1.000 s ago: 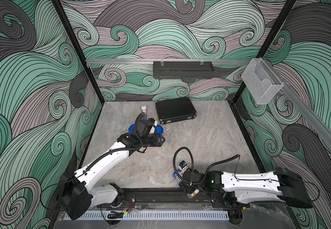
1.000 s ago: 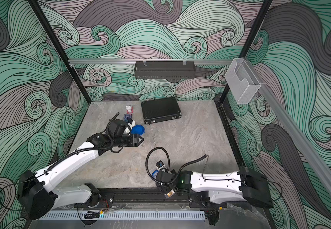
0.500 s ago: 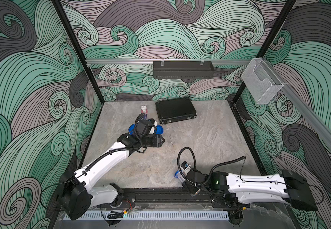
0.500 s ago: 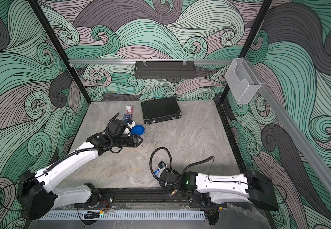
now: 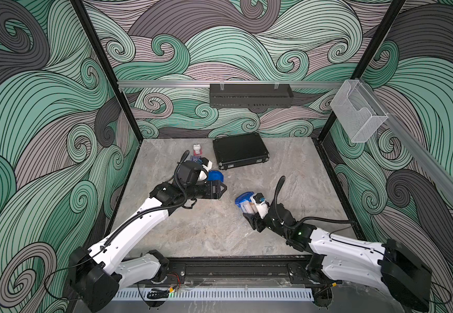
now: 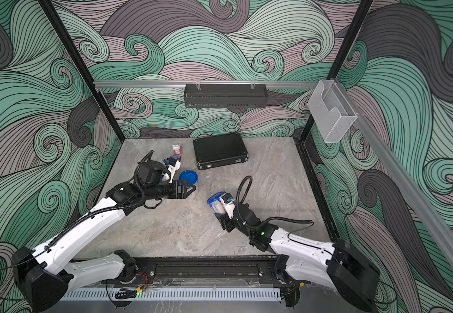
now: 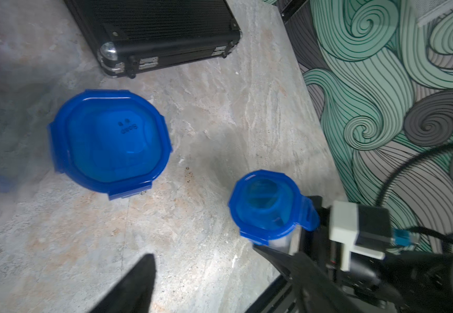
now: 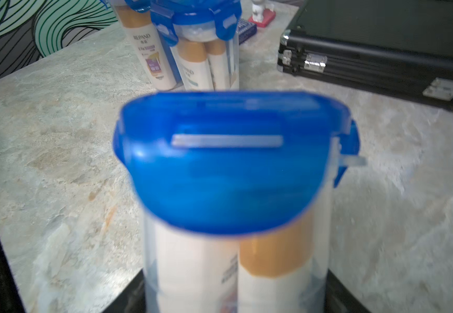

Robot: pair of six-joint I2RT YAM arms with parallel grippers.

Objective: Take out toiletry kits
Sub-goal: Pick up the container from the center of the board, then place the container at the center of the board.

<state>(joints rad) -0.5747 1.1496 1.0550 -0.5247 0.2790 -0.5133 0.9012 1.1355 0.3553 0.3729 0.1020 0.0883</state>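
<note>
Grey marbled tabletop (image 5: 301,168) floors a booth with swirl-patterned walls. Right of centre and low in both top views, the right gripper (image 5: 251,212) has its fingers clamped on a clear tumbler (image 5: 247,206), which tilts with its blue lid (image 5: 243,197) toward the upper left. Left of centre sits the left gripper (image 5: 221,187). Its two dark fingers show in the left wrist view, spread wide apart. A second tumbler (image 5: 215,176) stands just above it, near the black briefcase (image 5: 240,150). The right wrist view shows a third tumbler (image 8: 144,54) beside the second.

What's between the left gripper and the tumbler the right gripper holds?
Nothing: bare table separates left gripper from held tumbler, clear in both top views.
</note>
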